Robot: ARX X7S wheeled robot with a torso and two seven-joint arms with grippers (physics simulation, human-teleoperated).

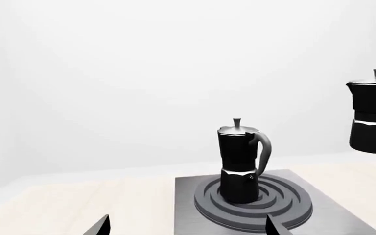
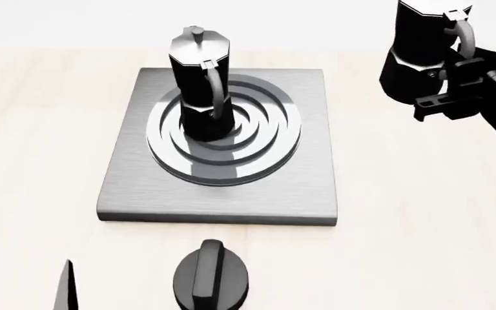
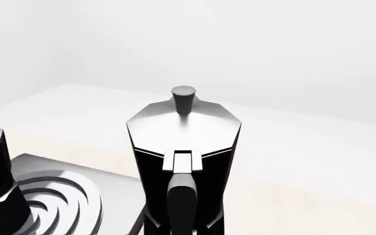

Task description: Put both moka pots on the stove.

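One moka pot (image 2: pixel 202 87) stands upright on the stove (image 2: pixel 309 161), glossy black, faceted and waisted, with a silvery lid, a small top knob and a curved handle on its near side. It sits on the raised rings, slightly left of and beyond their centre. The stove is a flat square brushed grey plate on a pale table (image 2: pixel 33 129); a round black knob (image 2: pixel 212 279) lies near its front edge.

The second moka pot (image 2: pixel 420 48), same make, hangs in the air right of the stove's far right corner, handle gripped by the right gripper (image 2: pixel 456 76). Fingers closed on the handle, pot upright.

Left gripper (image 1: pixel 188 227): only two dark fingertips (image 1: pixel 100 227) show, well apart, holding nothing, on the near side of the stove.
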